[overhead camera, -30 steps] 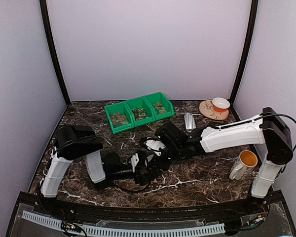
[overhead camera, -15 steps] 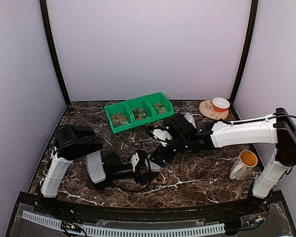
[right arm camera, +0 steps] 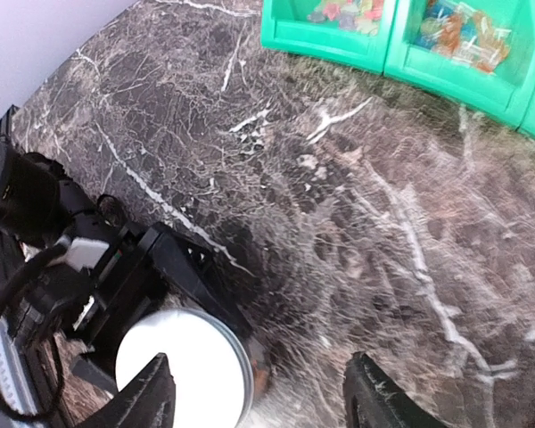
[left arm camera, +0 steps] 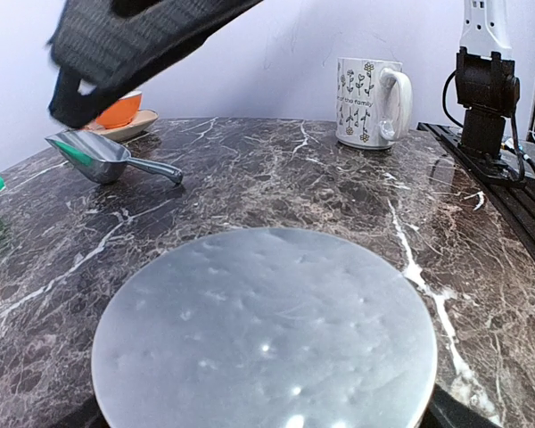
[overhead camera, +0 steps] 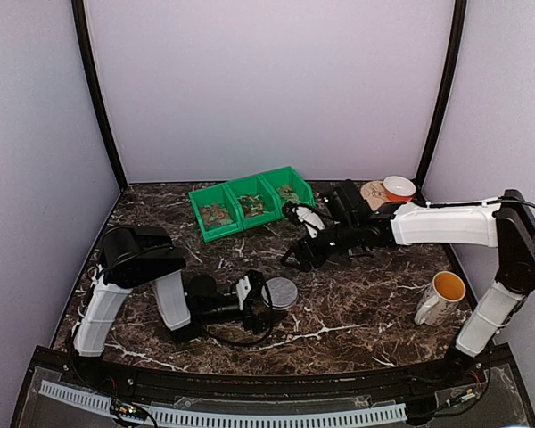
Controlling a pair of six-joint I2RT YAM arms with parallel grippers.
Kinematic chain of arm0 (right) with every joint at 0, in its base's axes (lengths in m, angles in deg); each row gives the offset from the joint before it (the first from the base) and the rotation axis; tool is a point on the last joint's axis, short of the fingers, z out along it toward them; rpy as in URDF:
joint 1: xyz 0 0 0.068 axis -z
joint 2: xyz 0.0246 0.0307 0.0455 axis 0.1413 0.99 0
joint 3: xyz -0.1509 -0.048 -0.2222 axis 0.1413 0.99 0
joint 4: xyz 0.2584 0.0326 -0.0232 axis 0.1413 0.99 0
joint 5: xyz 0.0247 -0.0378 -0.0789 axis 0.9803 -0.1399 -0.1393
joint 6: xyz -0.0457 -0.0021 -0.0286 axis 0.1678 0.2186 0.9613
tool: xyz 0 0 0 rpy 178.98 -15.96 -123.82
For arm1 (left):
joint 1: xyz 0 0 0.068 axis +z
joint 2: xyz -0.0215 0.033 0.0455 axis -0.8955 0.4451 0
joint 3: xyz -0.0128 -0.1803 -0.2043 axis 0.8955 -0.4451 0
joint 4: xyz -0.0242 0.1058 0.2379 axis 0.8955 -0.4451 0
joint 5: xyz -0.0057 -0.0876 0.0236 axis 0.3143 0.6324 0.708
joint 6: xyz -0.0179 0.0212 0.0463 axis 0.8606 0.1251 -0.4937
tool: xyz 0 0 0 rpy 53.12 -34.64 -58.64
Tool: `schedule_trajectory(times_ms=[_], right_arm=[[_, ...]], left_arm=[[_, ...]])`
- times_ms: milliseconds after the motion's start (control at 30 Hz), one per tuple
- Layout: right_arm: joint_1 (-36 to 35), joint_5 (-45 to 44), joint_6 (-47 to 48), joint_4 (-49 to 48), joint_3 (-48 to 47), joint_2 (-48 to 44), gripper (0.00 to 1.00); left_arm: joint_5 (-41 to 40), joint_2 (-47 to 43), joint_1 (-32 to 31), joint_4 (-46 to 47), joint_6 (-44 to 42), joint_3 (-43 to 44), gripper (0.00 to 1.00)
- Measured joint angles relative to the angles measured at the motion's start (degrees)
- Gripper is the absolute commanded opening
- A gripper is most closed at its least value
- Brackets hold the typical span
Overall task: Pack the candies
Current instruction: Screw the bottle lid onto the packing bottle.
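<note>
- Now we see the left gripper [overhead camera: 260, 299] low at the near middle of the table [overhead camera: 366, 312]. Its jaws stand wide around the jar [overhead camera: 282, 292], and we judge that it grips the jar to steady it for filling.
- The grey lid [left arm camera: 263, 330] sits on the jar, so we reckon it has to come off before anything can go in.
- The right gripper [right arm camera: 263, 392] hangs over bare table between the jar and the bins. Its fingers are well apart with nothing between them, probably kept free for the lid or the scoop.
- The candies [overhead camera: 217, 212] lie in the green bins [overhead camera: 259, 219] at the far left. Whether the jar holds any we cannot tell.
- We count three bins, one jar, one scoop [left arm camera: 102, 156], one mug [overhead camera: 441, 296], and one orange bowl [overhead camera: 399, 188] on one saucer [overhead camera: 379, 203]. The candies are too many to count.
</note>
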Motion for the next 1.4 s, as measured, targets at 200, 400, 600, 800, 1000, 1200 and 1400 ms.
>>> schedule_trajectory(times_ms=[200, 400, 600, 800, 1000, 1200, 1400], right_arm=[[1.0, 7.6, -1.5, 0.1, -4.4, 9.7, 0.61], [1.0, 11.2, -2.4, 0.3, -5.4, 12.1, 0.58], [1.0, 13.4, -2.8, -0.2, -5.7, 12.5, 0.54], [1.0, 14.5, -3.3, -1.0, -5.7, 13.1, 0.48], [1.0, 15.8, -3.8, -1.3, -5.7, 14.1, 0.36], [1.0, 16.9, -4.0, -1.8, -5.0, 14.2, 0.21], [1.2, 17.5, -3.7, -3.2, -3.6, 14.0, 0.00]], left_arm=[[-0.3, 0.0, 0.0, 0.0, 0.0, 0.0, 0.73], [-0.4, 0.0, 0.0, 0.0, 0.0, 0.0, 0.71], [-0.4, 0.0, 0.0, 0.0, 0.0, 0.0, 0.63], [-0.4, 0.0, 0.0, 0.0, 0.0, 0.2, 0.63], [-0.4, 0.0, 0.0, 0.0, 0.0, 0.2, 0.64], [-0.4, 0.0, 0.0, 0.0, 0.0, 0.2, 0.64], [-0.5, 0.0, 0.0, 0.0, 0.0, 0.2, 0.64]])
